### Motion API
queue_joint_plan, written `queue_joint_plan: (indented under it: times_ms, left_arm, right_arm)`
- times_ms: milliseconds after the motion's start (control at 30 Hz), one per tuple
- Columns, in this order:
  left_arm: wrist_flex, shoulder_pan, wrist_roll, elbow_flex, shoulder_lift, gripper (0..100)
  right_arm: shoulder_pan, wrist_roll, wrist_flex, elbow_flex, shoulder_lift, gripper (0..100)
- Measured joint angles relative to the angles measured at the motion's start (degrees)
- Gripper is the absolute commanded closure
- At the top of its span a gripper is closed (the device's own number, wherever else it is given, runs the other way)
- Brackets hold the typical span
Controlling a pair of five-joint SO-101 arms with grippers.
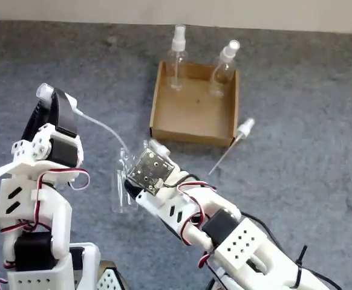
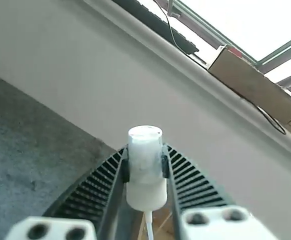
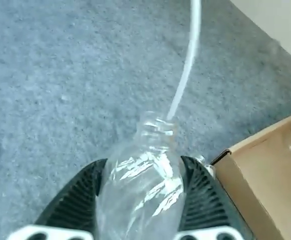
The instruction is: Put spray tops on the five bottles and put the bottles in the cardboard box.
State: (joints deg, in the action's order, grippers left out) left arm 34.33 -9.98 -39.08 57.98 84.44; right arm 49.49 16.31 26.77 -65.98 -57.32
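My left gripper [image 2: 145, 161] is shut on a white spray top [image 2: 145, 172], held up at the left of the table [image 1: 45, 92]. Its thin tube [image 1: 100, 125] runs down to the open neck [image 3: 158, 125] of a clear bottle [image 3: 143, 185]. My right gripper [image 3: 143, 172] is shut on that bottle, in front of the box [image 1: 127, 176]. The tube's tip [image 3: 185, 65] sits at the bottle's mouth. The cardboard box [image 1: 164, 130] holds two capped bottles [image 1: 177, 57] [image 1: 223, 69] standing at its far side.
A loose spray top [image 1: 245, 127] lies on the grey carpet to the right of the box, its tube pointing toward the right arm. In the right wrist view the box's corner [image 3: 265, 170] is close beside the held bottle.
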Motion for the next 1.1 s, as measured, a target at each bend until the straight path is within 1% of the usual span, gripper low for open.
queue_joint_plan:
  times_ms: [167, 267, 500, 700, 900, 1100]
  left_arm:
    - [3.43, 4.92, 0.18, 0.79, 0.35, 100]
    - [5.01, 6.33, 1.23, 0.79, 0.35, 100]
    - [5.1, 6.42, 1.41, -0.35, 0.35, 100]
    - [5.1, 6.42, 1.41, -5.8, 1.05, 100]
    - [5.71, 6.42, 1.49, -6.42, 1.05, 100]
    - [7.3, 6.42, 4.22, -7.03, 1.05, 100]
  right_arm:
    - [0.0, 0.0, 0.0, 0.0, 0.0, 99.5]
    - [0.0, 0.0, 0.0, 0.0, 0.0, 99.5]
    - [-2.46, 0.0, 0.0, 0.0, 0.0, 99.5]
    - [-2.64, 0.0, 0.0, 0.0, 0.0, 99.5]
    - [-2.64, 0.0, 0.0, 0.0, 0.0, 99.5]
    - [-2.64, 0.0, 0.0, 0.0, 0.0, 99.5]
